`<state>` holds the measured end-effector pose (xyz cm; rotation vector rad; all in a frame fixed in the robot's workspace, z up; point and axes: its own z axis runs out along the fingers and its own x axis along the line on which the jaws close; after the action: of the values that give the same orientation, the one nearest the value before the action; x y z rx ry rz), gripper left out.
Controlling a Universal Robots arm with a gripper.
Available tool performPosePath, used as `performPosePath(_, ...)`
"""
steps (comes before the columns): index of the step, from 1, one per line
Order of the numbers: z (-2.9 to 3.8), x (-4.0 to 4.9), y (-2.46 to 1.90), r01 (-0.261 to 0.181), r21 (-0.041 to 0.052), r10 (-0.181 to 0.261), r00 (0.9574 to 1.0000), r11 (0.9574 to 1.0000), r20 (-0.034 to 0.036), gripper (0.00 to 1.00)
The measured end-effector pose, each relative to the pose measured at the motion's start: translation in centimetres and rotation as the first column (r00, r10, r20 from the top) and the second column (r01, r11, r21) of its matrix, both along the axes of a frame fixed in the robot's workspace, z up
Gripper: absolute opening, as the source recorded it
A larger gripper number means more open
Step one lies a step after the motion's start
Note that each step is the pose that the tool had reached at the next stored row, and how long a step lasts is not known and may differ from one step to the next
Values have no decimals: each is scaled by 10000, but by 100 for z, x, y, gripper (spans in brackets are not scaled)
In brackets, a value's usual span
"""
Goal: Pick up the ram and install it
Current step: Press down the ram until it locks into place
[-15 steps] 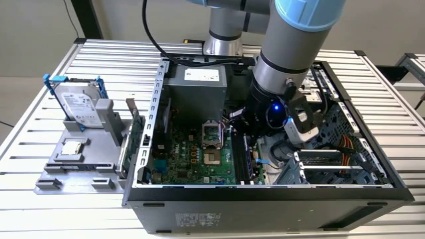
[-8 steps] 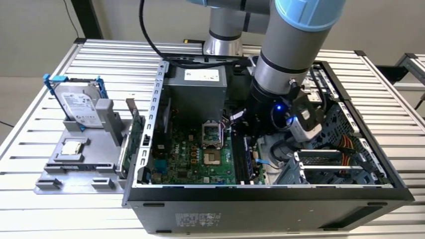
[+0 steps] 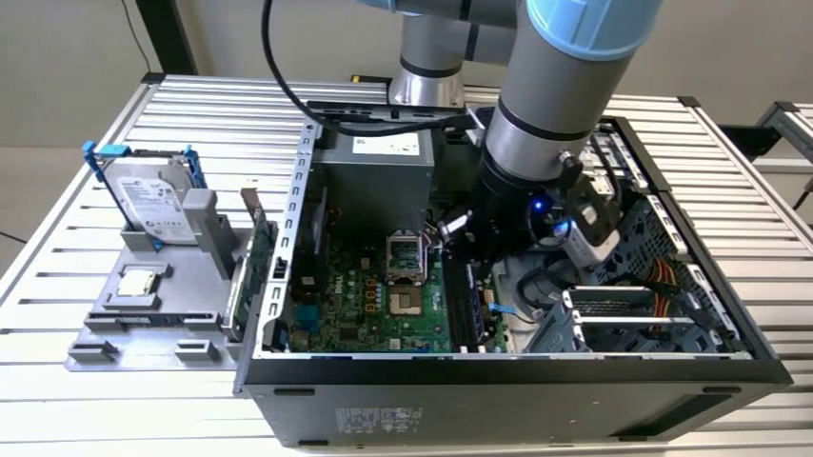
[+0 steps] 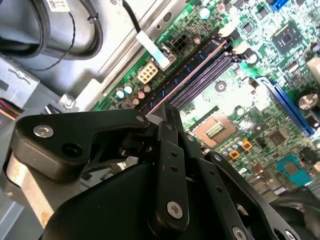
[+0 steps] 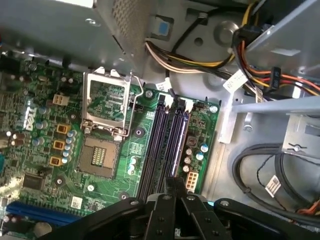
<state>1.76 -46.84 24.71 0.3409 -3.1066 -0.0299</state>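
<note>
Where the arm reaches down into the open computer case [image 3: 508, 381], at the centre of the exterior view, the claw [image 3: 464, 259] stands over the memory slots of the motherboard [image 3: 368, 295].

- Claw [image 4: 167, 111]: fingers drawn almost together, leaving only a thin gap. In both wrist views the tips [image 5: 171, 182] pinch the middle of the ram's upper edge.
- Ram [image 4: 192, 72]: blue stick, upright on its long edge, in the slot nearest the case's metal wall. It lies parallel to the black slots [image 4: 207, 75] beside it. The exterior view shows it just below the claw [image 3: 475, 307].
- CPU socket [image 5: 102, 160]: open, beside the slots, apart from the claw.
- Hard drive [image 3: 155, 200]: upright in a blue-framed holder on the worktop [image 3: 76, 124], at the exterior view's left, well apart from the case.
- Green card [image 3: 261, 257]: upright, just outside the case wall.
</note>
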Motion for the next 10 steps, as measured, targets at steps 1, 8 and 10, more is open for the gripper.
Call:
performPosePath(1, 0, 0, 0, -122, 12, 122, 9999, 9999, 0, 0)
performPosePath(8, 0, 0, 0, -841, 93, 841, 9965, 9964, 4, 0)
performPosePath(10, 0, 0, 1, -1004, 145, 1004, 9949, 9948, 9, 0)
